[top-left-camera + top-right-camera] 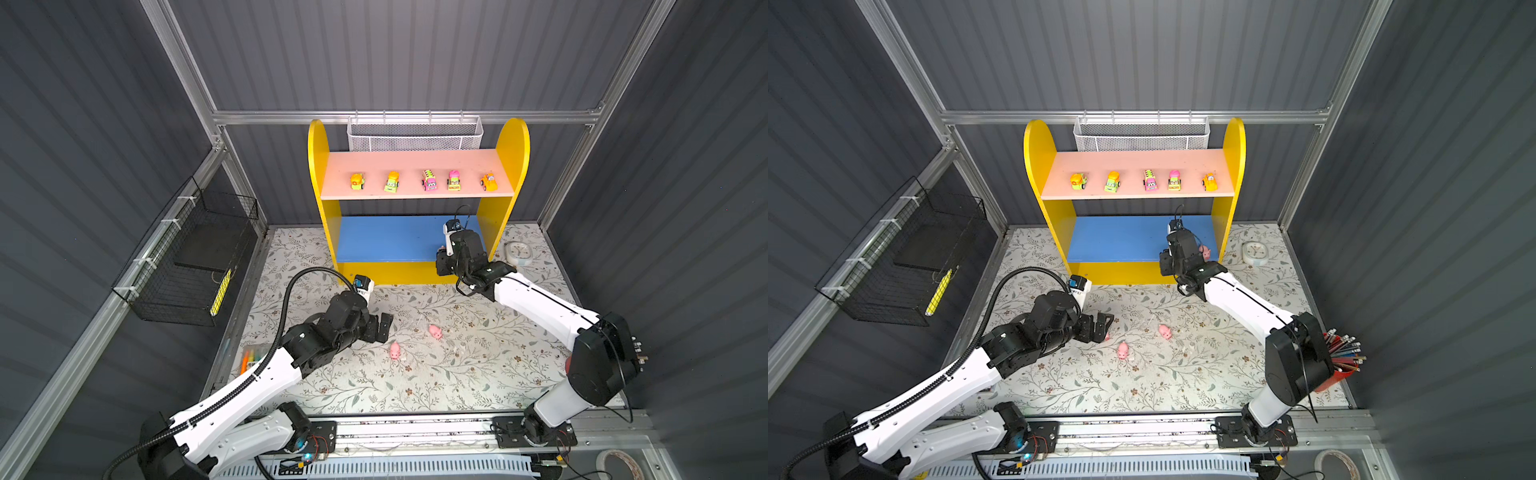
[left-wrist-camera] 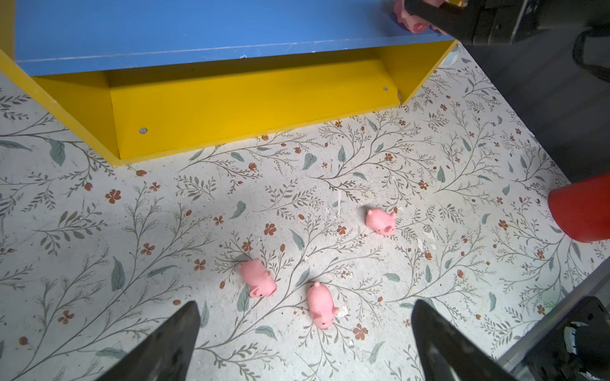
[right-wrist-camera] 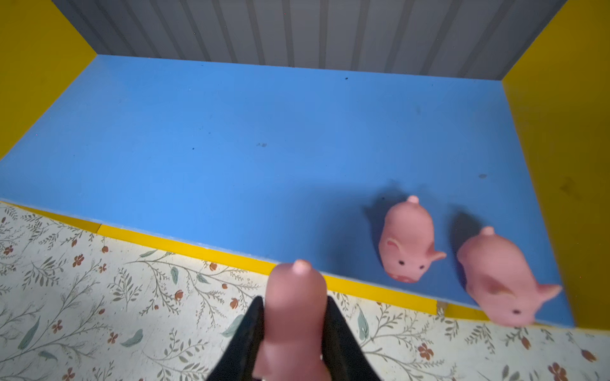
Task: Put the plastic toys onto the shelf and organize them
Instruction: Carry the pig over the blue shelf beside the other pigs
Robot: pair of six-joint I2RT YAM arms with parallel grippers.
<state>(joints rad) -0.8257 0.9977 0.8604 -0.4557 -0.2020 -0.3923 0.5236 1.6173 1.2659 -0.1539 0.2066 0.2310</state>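
I log five toy vehicles [image 1: 429, 180] and two pigs [image 3: 409, 244] shelved, third pig [image 3: 293, 280] pinched in right gripper [image 3: 294, 298], three table pigs [image 2: 319, 305] pending, left gripper [image 2: 306, 304] spread.

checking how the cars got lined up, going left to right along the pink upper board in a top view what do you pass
orange-and-green vehicle → yellow-green vehicle → pink bus → pink-roofed yellow-green vehicle → orange car
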